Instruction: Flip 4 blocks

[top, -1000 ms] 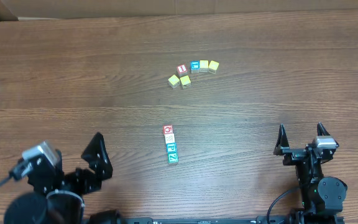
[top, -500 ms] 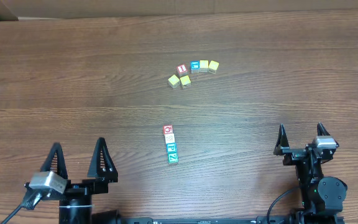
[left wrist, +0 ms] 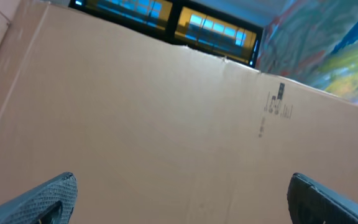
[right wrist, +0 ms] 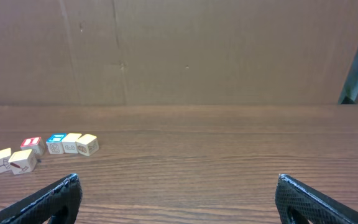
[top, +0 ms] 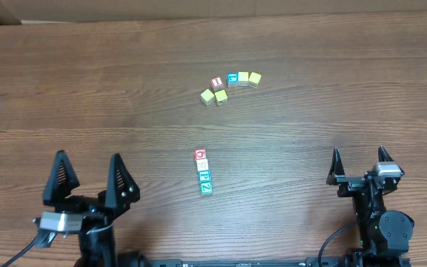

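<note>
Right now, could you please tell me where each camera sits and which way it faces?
Overhead: fixed above, looking straight down at the table; shows the row of four blocks, the far cluster of cubes, the left tool and right tool, both open.
Left wrist: on the left arm, tilted up at the cardboard wall; only its own fingertips show in the lower corners.
Right wrist: low, looking level across the table to more cardboard; its fingertips frame the bottom.
Shared: overhead and right wrist both show the far cluster.
</note>
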